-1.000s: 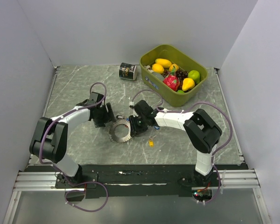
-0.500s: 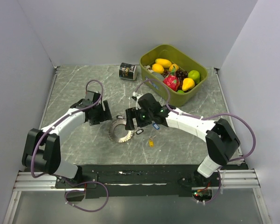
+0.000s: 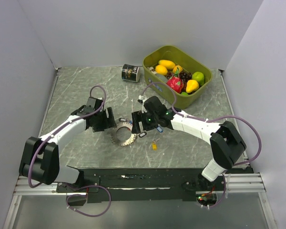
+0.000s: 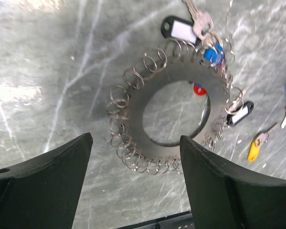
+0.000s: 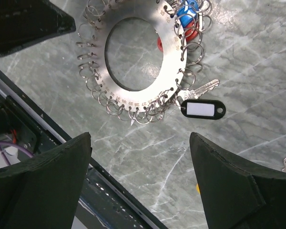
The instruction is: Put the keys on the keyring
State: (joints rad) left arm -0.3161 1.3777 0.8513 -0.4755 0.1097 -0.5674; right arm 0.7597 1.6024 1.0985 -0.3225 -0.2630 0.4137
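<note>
Grey marbled table (image 3: 76,90) from above. Lowest in frame, loose yellow-tagged key (image 3: 154,146). Just above it, keyring (image 3: 123,137) flat at centre, several keys (image 4: 212,53) at its rim. Flanking: left gripper (image 3: 110,124), right gripper (image 3: 136,126), fingers spread wide, holding nothing. Topmost: black can (image 3: 130,73), green bin (image 3: 195,98).

Your keyring (image 5: 136,99) read as a flat metal disc, satin silver and smooth, with fine engraved marks near the rim. The small wire loops (image 4: 118,100) on it were bright and shiny. The keys (image 5: 203,88) were polished metal, and their tags (image 5: 202,109) were glossy plastic. You worked on a table (image 4: 47,57) with a smooth, marbled, stone-look top that showed glare. The left fingers (image 4: 38,186) and right fingers (image 5: 38,186) looked like matt black plastic, slightly grainy.
</note>
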